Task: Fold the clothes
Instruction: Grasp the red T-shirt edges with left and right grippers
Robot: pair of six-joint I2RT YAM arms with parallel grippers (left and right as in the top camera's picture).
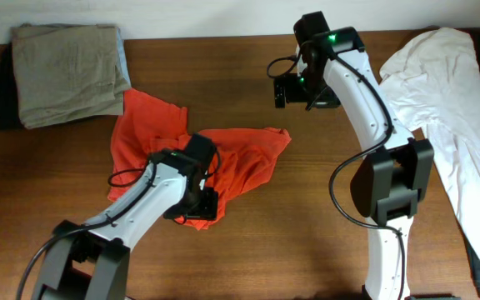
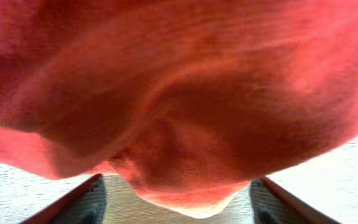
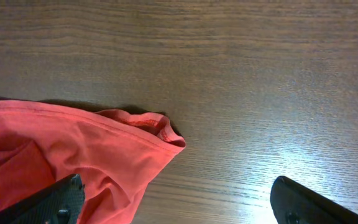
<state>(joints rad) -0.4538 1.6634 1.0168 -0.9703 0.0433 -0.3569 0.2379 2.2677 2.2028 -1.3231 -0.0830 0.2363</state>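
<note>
Left gripper (image 1: 198, 204): nearest the arm bases, it sits low over the near edge of the red-orange T-shirt (image 1: 248, 158). In its wrist view the two dark fingers (image 2: 86, 202) stand wide apart, unclosed, and a bulge of cloth (image 2: 179, 93) hangs between them without being pinched.
T-shirt, place: crumpled in a heap on the brown wooden table (image 1: 307, 233), left of centre, partly under the left arm.
T-shirt, long axis: the heap runs mostly side to side, from a lobe just beside the folded pile at the far left to a pointed hemmed corner (image 3: 166, 138) aimed right, towards the right arm.
T-shirt, hard to tell: no lettering, tag or neckline shows, so I cannot say which way the collar faces; the left arm covers the heap's near edge.
Right gripper (image 1: 292, 92): farther back, above bare wood just beyond that corner. Its fingers (image 3: 61, 199) are spread wide with nothing between them but tabletop (image 3: 260, 74) and the T-shirt's corner below.
Khaki-grey folded garments (image 1: 69, 71): stacked at the far left corner, with something dark beneath.
White cloth (image 1: 448, 108): loosely spread at the far right, cut off by the picture edge.
</note>
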